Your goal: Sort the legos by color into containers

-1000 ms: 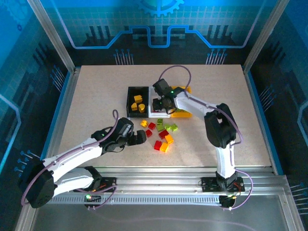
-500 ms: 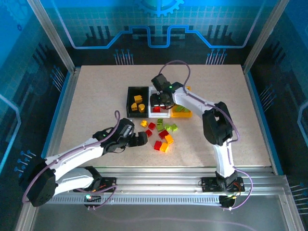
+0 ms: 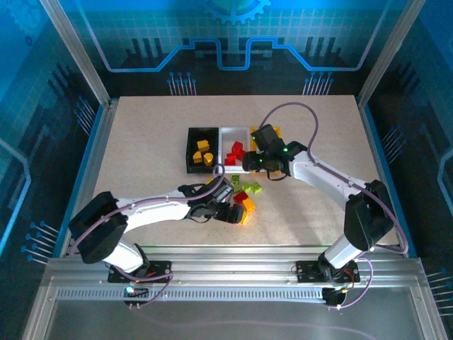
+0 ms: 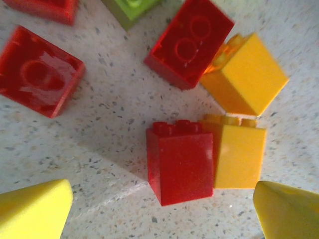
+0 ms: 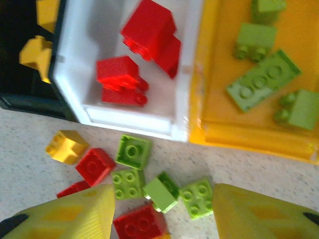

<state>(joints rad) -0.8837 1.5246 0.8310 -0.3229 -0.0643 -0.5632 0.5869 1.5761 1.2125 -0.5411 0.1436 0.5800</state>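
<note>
Loose legos (image 3: pixel 241 197) in red, yellow-orange and lime green lie in a pile in front of three containers. The black bin (image 3: pixel 190 150) holds yellow bricks. Red bricks (image 5: pixel 148 30) lie in the white bin (image 5: pixel 129 119), and green bricks (image 5: pixel 261 82) in the yellow bin (image 5: pixel 239 137). My left gripper (image 4: pixel 164 214) is open low over the pile. A red brick (image 4: pixel 182 162) stands between its fingers (image 4: pixel 32 211), touching a yellow brick (image 4: pixel 239 157). My right gripper (image 5: pixel 162 214) is open and empty above several green bricks (image 5: pixel 162 191) on the table.
The bins stand side by side mid-table, the white bin (image 3: pixel 234 130) between the black one and the yellow bin (image 3: pixel 276 132). My right arm crosses over the yellow bin. More red bricks (image 4: pixel 189 42) and a yellow brick (image 4: pixel 251 74) crowd just beyond the left gripper.
My left arm has reached right into the pile. My right gripper has opened wider over the white bin, then drawn back to the right.
</note>
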